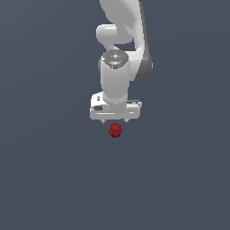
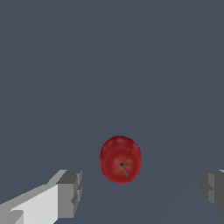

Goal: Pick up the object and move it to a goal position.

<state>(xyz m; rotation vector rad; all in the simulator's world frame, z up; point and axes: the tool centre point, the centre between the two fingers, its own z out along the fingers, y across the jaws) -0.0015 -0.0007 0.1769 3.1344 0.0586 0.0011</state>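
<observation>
Item one: a white robot arm [image 1: 117, 67], reaching down from above in the exterior view, wrist pointed at the floor.

Item two: its pincer [image 1: 116, 121], a broad white bar with two short fingertips. The tips stood spread wide apart, holding nothing. In the wrist view the two grey fingers [image 2: 70, 192] showed at either side, with a broad gap between them.

Item three: the ball [image 1: 115, 130], small, dark red, roundish, with a faint crease and a dark dot on its skin. It was much narrower than the pincer's bar. It lay just beyond the fingertips, in line with the gap between them, and touched neither. In the wrist view the same ball [image 2: 120, 159] sat ahead of the open fingers, nearer the left one than the right, clear of both.

Item four: the ground [image 1: 45, 179], a flat, plain slate-grey surface all round the pincer. Whether the ball rested on it could not be told.
</observation>
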